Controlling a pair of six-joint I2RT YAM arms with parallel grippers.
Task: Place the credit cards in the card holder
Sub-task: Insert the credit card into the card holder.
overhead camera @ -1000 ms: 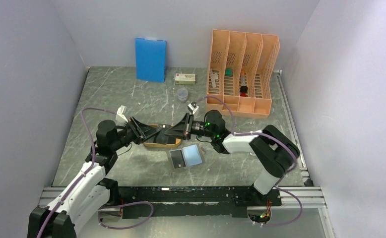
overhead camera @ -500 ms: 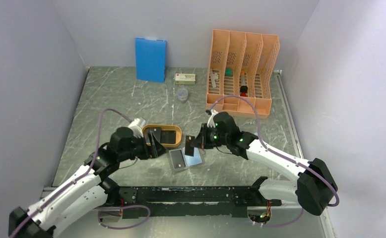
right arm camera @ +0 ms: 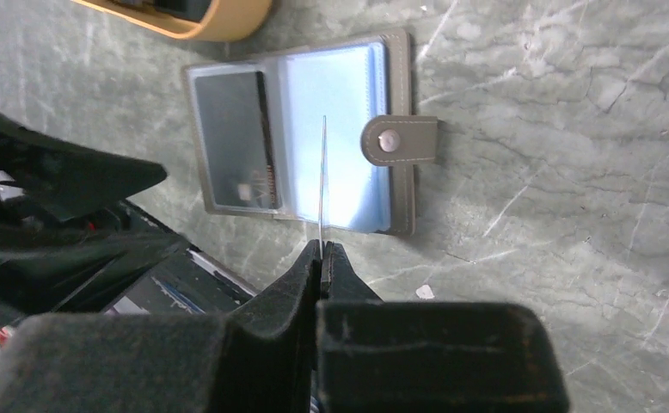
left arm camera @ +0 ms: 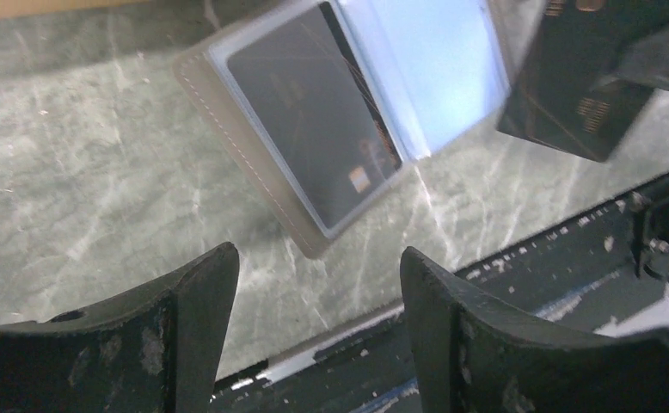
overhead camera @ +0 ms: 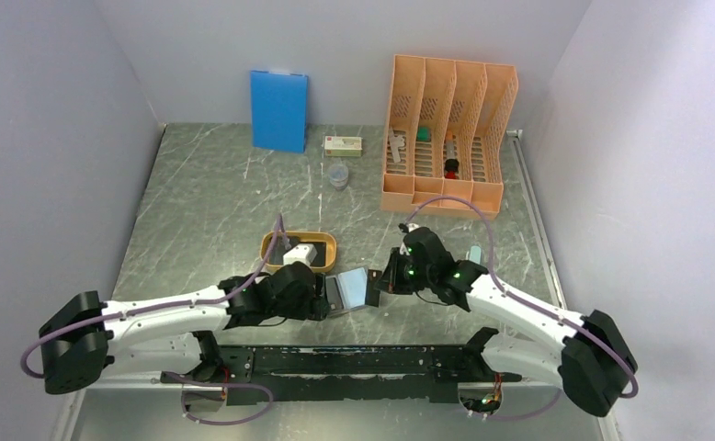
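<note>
The card holder [right arm camera: 383, 172] lies open on the marble table, between the two arms in the top view [overhead camera: 355, 287]. One dark credit card [left arm camera: 309, 112] sits in its left pocket, and the pale blue right pocket [left arm camera: 430, 64] shows nothing inside. My right gripper [right arm camera: 322, 249] is shut on a second black credit card [left arm camera: 572, 86], held on edge just above the right pocket and seen as a thin line [right arm camera: 322, 172] in the right wrist view. My left gripper [left arm camera: 314, 262] hovers open and holds nothing, close to the holder's near left corner.
A shallow orange tray [overhead camera: 328, 246] stands just behind the holder, partly hidden by my left wrist. Along the back wall are an orange file rack [overhead camera: 446, 138], a blue board [overhead camera: 278, 110], a small box [overhead camera: 343, 144] and a clear cup [overhead camera: 337, 175]. A black rail [overhead camera: 363, 363] runs along the near edge.
My left gripper opened, left the tray and swung down to the holder's near left side. My right gripper carried the black card from the tray to above the holder.
</note>
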